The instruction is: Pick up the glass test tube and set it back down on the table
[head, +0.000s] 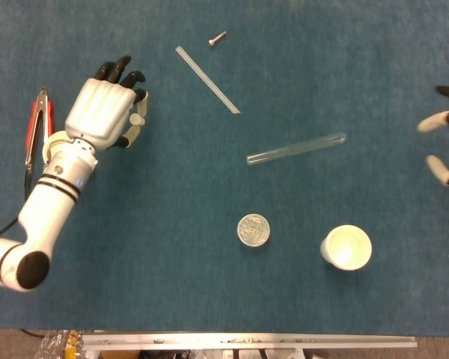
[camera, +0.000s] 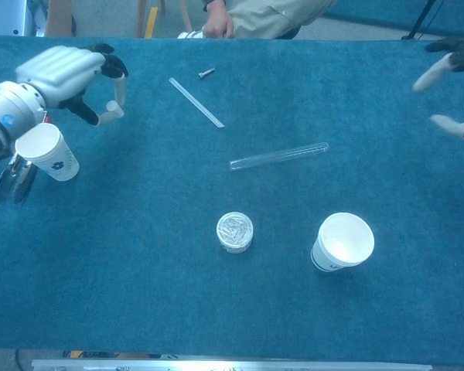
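Observation:
The glass test tube (head: 296, 148) (camera: 278, 156) lies flat on the blue table near the middle, slanting up to the right. My left hand (head: 105, 106) (camera: 76, 73) hovers far to the left of it, fingers apart and holding nothing. My right hand (head: 444, 138) (camera: 451, 89) shows only at the right edge, fingers spread apart, empty and well to the right of the tube.
A thin clear rod (head: 207, 79) (camera: 196, 102) and a small screw (head: 217, 39) (camera: 206, 73) lie at the back. A round tin (head: 254, 229) (camera: 235, 232) and a white paper cup (head: 346, 247) (camera: 342, 242) sit in front. Red-handled pliers (head: 36, 133) and another cup (camera: 48, 152) are at the left.

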